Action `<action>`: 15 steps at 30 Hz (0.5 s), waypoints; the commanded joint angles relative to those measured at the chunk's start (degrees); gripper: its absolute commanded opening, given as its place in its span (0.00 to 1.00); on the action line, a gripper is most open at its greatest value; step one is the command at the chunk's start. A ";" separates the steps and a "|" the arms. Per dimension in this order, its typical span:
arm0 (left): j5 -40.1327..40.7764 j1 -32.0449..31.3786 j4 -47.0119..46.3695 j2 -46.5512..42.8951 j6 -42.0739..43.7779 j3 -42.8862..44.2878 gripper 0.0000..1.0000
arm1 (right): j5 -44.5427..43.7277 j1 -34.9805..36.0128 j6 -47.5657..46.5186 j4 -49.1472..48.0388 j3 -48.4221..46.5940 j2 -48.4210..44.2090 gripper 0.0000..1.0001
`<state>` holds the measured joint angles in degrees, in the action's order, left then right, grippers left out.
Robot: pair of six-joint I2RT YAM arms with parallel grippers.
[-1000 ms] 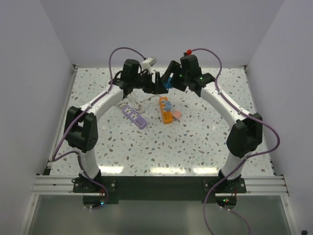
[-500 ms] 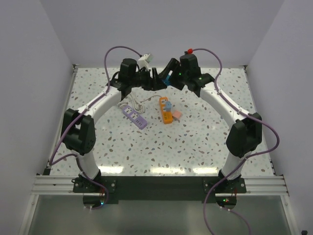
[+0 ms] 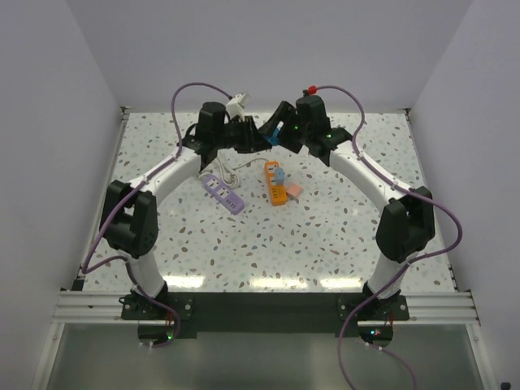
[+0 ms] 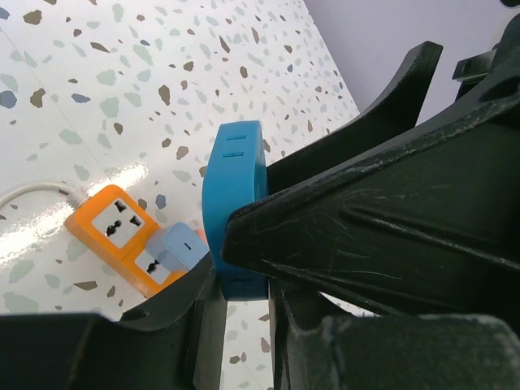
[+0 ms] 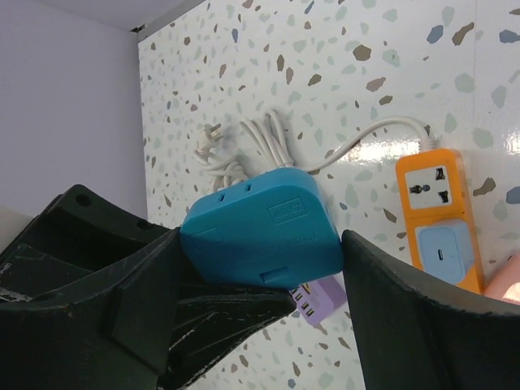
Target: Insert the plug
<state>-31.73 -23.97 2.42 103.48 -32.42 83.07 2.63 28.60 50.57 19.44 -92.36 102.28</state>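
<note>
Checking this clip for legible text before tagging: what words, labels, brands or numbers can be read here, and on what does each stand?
Nothing can be read in any view.
blue adapter: raised markings on its face, too small and blurred to read.
orange power strip: no lettering visible.
purple power strip: too small to tell.

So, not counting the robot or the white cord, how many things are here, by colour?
Orange power strip: 1
Purple power strip: 1
Blue adapter: 1
Light blue charger: 1
Pink piece: 1
Total: 5
</note>
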 commanded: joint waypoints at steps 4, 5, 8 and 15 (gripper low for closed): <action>-10.97 2.51 -14.18 -6.44 0.87 -5.71 0.00 | 5.97 -2.22 0.85 -7.11 6.83 -4.98 0.40; -12.29 3.13 -14.45 -6.80 1.05 -6.42 0.00 | 6.59 -3.28 0.50 -8.53 7.88 -5.68 0.47; -17.57 5.24 -13.32 -7.24 3.50 -7.13 0.00 | 11.06 -6.79 -2.91 -13.89 10.79 -7.88 0.68; -26.98 7.62 -8.93 -5.13 8.50 -4.41 0.00 | 20.30 -12.76 -15.06 -21.26 12.37 -11.84 0.90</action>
<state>-51.40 -18.24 -6.31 100.53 -27.79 75.75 19.33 20.25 43.16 5.52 -80.73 94.76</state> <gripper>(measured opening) 0.266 0.888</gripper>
